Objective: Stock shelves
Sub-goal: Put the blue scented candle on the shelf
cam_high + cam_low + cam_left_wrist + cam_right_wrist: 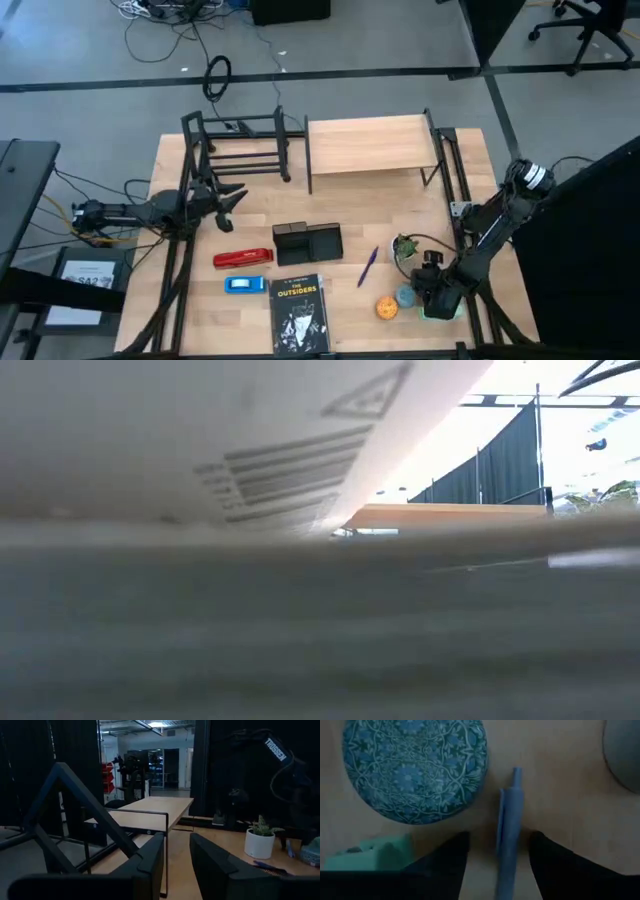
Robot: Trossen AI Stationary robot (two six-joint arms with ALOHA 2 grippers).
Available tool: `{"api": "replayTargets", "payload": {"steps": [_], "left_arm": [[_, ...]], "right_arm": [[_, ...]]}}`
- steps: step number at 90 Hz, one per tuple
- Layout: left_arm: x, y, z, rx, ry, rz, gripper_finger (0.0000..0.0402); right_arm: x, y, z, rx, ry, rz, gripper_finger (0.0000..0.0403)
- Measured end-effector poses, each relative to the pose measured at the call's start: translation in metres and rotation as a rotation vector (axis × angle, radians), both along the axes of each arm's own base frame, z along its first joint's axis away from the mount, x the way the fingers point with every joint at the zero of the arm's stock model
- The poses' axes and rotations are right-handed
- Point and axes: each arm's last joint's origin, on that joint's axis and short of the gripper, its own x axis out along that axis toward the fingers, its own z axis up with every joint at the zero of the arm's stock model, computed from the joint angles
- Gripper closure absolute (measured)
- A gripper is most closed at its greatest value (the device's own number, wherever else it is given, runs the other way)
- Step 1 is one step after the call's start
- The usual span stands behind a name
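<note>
Straddling a light, stiff blue pen (pixel 507 835), the right gripper (pixel 499 851) stands with jaws released; grip mid-barrel

Light matt wood table (pixel 400 215); black metal tube rack (pixel 240 145); pale wood-topped shelf (pixel 368 145) on black metal legs; smooth blue plastic pen (pixel 509 827).

Two small shelf units stand upright, side by side, along the far edge of the wooden surface (pixel 200 290). Left: open black metal tube-frame rack (pixel 240 148), its tiers bare. Right: light wood plank shelf on thin black metal legs (pixel 368 146), its top bare.
</note>
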Motion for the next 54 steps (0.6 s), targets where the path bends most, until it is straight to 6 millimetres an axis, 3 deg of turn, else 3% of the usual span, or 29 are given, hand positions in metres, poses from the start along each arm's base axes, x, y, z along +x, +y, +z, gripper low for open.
{"api": "replayTargets", "payload": {"steps": [16,34,54], "left_arm": [[0.0,0.0,0.002,-0.002,-0.025,0.0,0.0326],[-0.001,0.0,0.003,-0.002,-0.035,0.0,0.0326],[-0.001,0.0,0.003,-0.001,-0.035,0.0,0.0326]], "right_arm": [[-0.004,-0.005,0.006,0.017,0.013,-0.069,0.0245],[-0.015,-0.02,0.038,0.101,0.004,-0.065,0.0244],[-0.015,-0.022,0.061,0.194,-0.12,0.134,0.0199]]}}
